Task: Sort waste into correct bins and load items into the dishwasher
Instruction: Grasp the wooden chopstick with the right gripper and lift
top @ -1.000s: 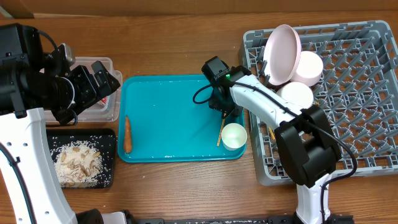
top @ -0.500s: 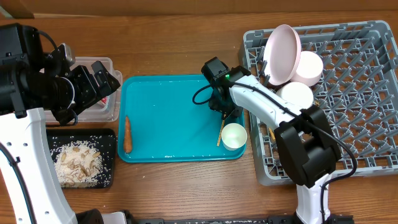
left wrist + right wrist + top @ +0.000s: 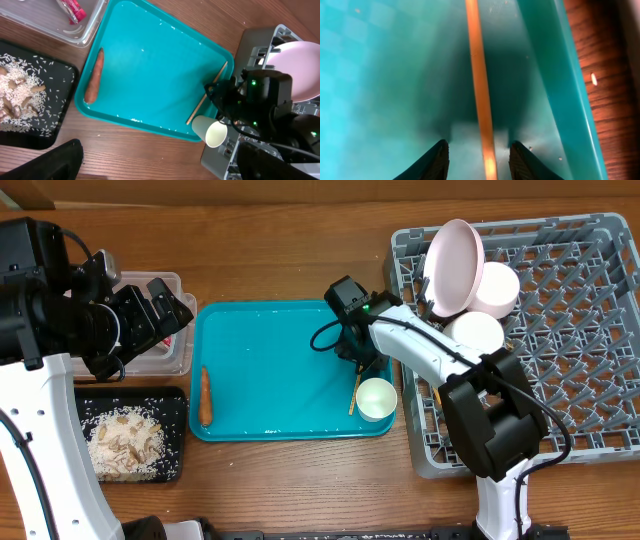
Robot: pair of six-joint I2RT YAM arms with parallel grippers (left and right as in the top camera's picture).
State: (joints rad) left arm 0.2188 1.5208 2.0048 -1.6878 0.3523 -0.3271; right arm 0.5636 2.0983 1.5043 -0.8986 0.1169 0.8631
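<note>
Near the table's left edge the left gripper (image 3: 168,305) hangs over the clear tub (image 3: 160,358), jaws wide and empty, well apart from the work. On the teal tray (image 3: 270,370) the chopstick (image 3: 477,85) runs back-to-front, straight between the right gripper's (image 3: 481,157) parted, unclosed fingertips. The tray's right wall crowds the right finger. The cup (image 3: 377,398) sits near the chopstick's front end, with the dish rack (image 3: 580,330) beyond it.

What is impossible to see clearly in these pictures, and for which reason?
- Right gripper: overhead, hidden under the right arm.
- Chopstick: right wrist view, both ends cut off by the edges.
- Clear tub: left wrist view, cut by the top edge; overhead, the left arm covers part.
</note>
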